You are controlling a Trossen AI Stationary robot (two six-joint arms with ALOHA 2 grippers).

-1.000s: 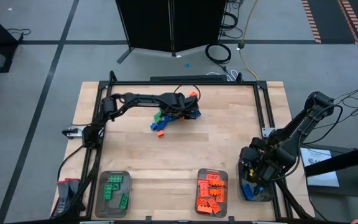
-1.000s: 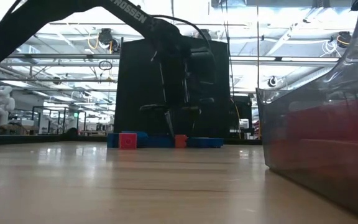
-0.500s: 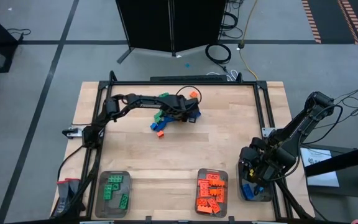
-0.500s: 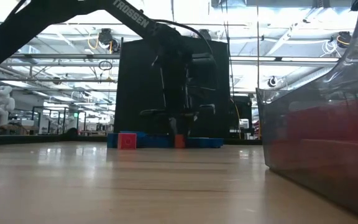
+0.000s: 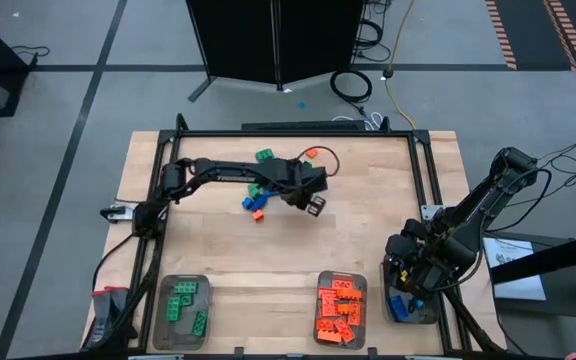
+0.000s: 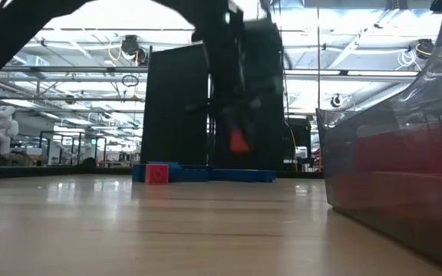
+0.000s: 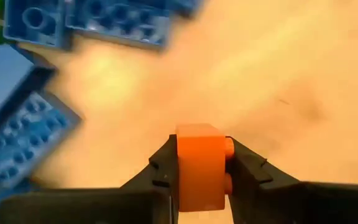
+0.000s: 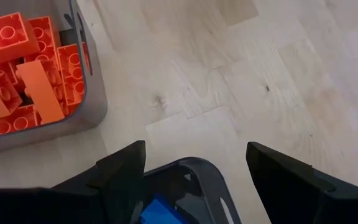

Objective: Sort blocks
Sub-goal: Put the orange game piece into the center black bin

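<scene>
My left gripper (image 5: 314,204) hangs over the table's middle, just right of the loose pile of blue, green and orange blocks (image 5: 257,197), and is shut on a small orange brick (image 7: 199,177). The low view shows that brick (image 6: 237,142) in the air above the wood. Blue bricks (image 7: 17,134) lie flat on the table beyond it. A green block (image 5: 265,156) and an orange block (image 5: 310,153) lie apart near the far edge. My right gripper (image 8: 194,171) is open and waits over the blue tray (image 5: 408,308) at the near right. My left gripper pinches the orange brick's two opposite side faces (image 7: 182,168) between its two fingers (image 7: 248,171), coming from above and pointing down. The brick's studs (image 7: 229,147) face one finger. The brick is lifted clear of the table.
Three clear trays stand along the near edge: one with green bricks (image 5: 162,318), one with orange bricks (image 5: 320,300) and the blue one under my right arm. Bare wood (image 5: 268,250) lies between the pile and the trays. A black frame (image 5: 298,132) borders the table.
My left gripper has risen from the pile and moved toward the table's near right. The orange brick that stood on the table at the pile's edge is now lifted clear between its fingers. The other blocks have stayed in place.
</scene>
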